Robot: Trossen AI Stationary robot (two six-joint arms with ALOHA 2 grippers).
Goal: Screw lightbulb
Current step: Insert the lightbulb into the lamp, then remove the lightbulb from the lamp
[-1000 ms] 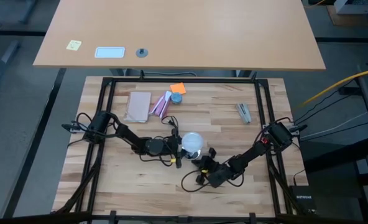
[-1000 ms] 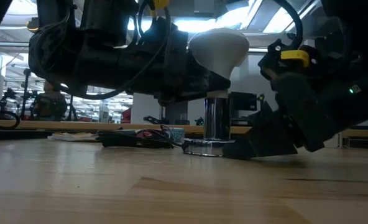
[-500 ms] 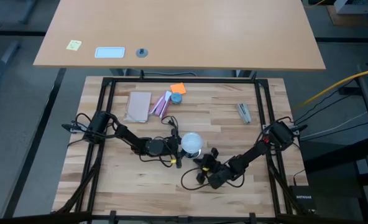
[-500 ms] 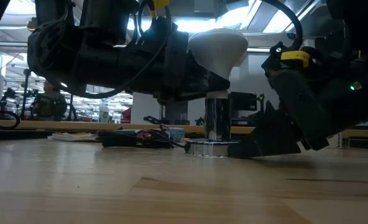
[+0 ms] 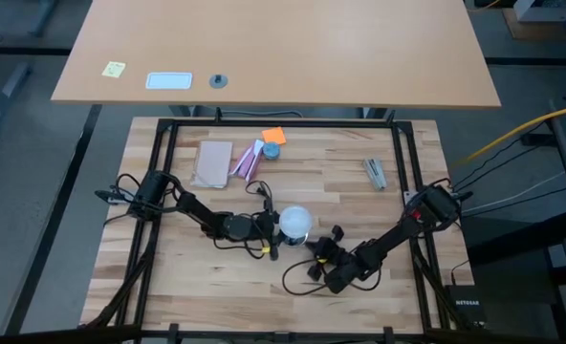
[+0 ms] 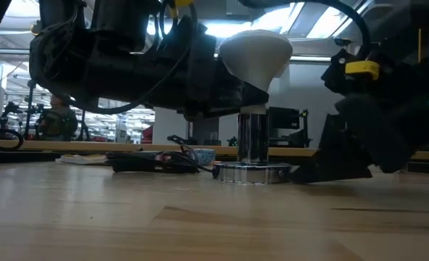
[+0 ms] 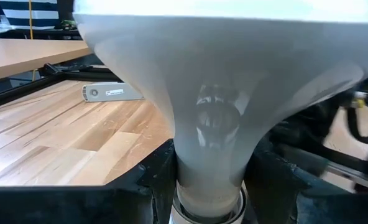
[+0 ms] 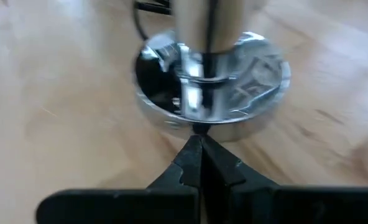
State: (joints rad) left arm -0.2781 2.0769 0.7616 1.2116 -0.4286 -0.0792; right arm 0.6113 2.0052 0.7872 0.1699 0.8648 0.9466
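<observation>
The frosted white lightbulb point(image 6: 254, 52) stands upright, globe up. Its narrow neck sits in the top of a silvery socket point(image 6: 252, 138), which stands on its round disc base point(image 6: 252, 172) at mid-table. My left gripper point(image 5: 270, 227) reaches in level from the table's left and holds the bulb point(image 5: 294, 222). My right gripper point(image 8: 198, 149) comes from the right, slanting down. Its fingers are shut, with their tips at the disc's rim. My right gripper's thin dark cord point(image 5: 295, 278) loops toward the near edge. My left gripper pinches the bulb's narrow neck point(image 7: 209, 177) between its two fingers point(image 7: 151, 180), one on each side, coming level from the table's left. The bulb stands upright above the socket, its globe above the fingers. My right gripper's shut fingertips point(image 8: 196, 142) meet the near rim of the socket's disc base point(image 8: 199, 127), slanting down from the table's right. The disc lies flat on the table.
At the far middle lie a tan pad point(image 5: 213, 162), a pink-and-white packet point(image 5: 248, 161), an orange slip point(image 5: 273, 135) and a small blue thing point(image 5: 272, 151). A grey metal piece point(image 5: 376, 172) lies at the far right. Black frame rails point(image 5: 163, 182) border the table.
My right gripper has turned and drawn back a little toward the table's right edge, so more of the disc base shows in the low view. It stays shut. The bulb, the socket and my left gripper have kept their places.
</observation>
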